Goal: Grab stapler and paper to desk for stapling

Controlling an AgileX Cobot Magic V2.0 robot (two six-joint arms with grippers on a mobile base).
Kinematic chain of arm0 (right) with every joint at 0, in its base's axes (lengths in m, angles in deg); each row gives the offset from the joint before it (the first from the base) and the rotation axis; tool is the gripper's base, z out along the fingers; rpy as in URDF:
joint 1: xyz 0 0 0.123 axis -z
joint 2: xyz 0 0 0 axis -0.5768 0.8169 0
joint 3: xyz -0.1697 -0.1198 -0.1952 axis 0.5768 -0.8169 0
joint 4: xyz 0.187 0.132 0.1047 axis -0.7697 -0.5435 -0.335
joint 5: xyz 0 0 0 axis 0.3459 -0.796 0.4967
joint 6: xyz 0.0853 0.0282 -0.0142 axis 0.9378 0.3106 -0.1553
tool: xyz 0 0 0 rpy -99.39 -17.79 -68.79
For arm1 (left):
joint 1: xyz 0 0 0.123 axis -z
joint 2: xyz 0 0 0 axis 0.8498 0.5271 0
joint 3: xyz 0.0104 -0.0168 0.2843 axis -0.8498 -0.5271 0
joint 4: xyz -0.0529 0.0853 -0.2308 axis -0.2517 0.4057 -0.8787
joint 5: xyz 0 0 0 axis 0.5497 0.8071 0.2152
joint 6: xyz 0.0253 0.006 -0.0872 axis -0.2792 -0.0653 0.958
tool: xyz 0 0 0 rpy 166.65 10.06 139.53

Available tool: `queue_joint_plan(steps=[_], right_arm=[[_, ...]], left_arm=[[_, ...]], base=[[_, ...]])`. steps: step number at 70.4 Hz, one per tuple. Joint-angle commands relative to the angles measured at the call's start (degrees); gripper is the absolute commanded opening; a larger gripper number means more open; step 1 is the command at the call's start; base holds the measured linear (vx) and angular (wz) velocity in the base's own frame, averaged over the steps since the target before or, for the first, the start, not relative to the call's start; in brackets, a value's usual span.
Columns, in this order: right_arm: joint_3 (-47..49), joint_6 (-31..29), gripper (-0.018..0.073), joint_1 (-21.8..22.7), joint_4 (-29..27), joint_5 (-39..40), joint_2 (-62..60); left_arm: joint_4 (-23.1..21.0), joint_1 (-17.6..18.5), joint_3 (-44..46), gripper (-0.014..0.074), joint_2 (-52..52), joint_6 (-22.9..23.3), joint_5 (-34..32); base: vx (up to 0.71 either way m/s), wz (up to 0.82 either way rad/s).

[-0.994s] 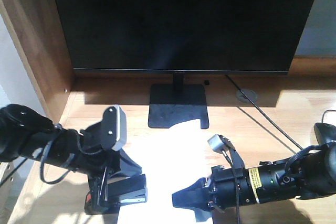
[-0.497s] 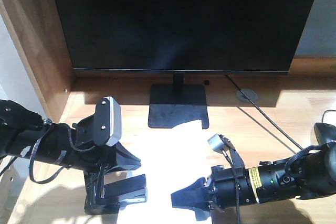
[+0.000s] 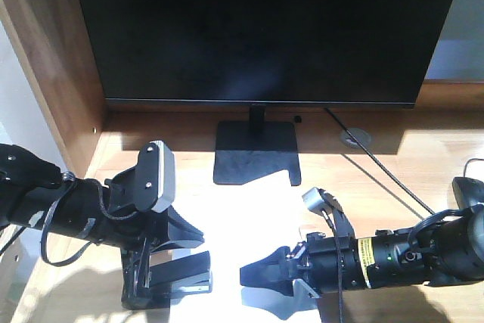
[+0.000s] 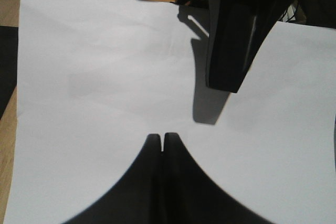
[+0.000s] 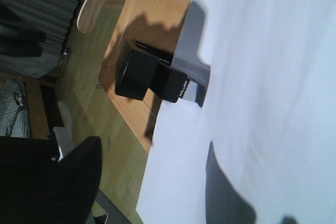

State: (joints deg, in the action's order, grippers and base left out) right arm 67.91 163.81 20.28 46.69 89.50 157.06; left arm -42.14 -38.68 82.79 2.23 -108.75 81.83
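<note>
The white paper [image 3: 242,217] lies on the desk [image 3: 423,179] in front of the monitor stand. Its near right part is raised, with shadow beneath. The black stapler [image 3: 178,277] sits at the paper's left edge, and the right wrist view shows its nose over that edge [image 5: 149,74]. My left gripper [image 3: 198,238] hovers above the stapler, shut and empty, over the paper [image 4: 105,77] in its wrist view [image 4: 161,137]. My right gripper [image 3: 246,274] is at the paper's near edge. One finger [image 5: 58,182] shows far left, the other hidden behind the paper [image 5: 262,77].
A large black monitor [image 3: 257,28] on a square stand [image 3: 255,153] fills the back. A brown side panel [image 3: 53,58] walls the left. A cable [image 3: 378,168] runs across the right side from a grommet [image 3: 354,138]. The desk's edge and the floor [image 5: 105,129] lie close by.
My left arm barely moved and is still above the stapler on the desk. My right gripper pushed left, and the paper's near right part rose.
</note>
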Motion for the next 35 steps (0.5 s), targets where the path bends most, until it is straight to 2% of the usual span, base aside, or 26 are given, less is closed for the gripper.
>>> queue_joint_plan(steps=[1, 12, 35], right_arm=[[0.93, -1.09, 0.0526, -0.01, -1.30, 2.23, -2.01], [0.93, -2.78, 0.0526, -0.01, -1.23, -2.67, -4.72], [0.93, -3.91, 0.0526, -0.01, 1.78, -23.70, -17.79]], left_arm=[[-2.57, 0.43, 0.97, -0.0006, -2.16, 0.59, 1.81], [-2.57, 0.43, 0.97, -0.0006, -2.16, 0.59, 1.81], [-2.57, 0.43, 0.97, -0.0006, -2.16, 0.89, 0.72]], base=[[0.00, 0.00], [0.00, 0.00], [0.00, 0.00]])
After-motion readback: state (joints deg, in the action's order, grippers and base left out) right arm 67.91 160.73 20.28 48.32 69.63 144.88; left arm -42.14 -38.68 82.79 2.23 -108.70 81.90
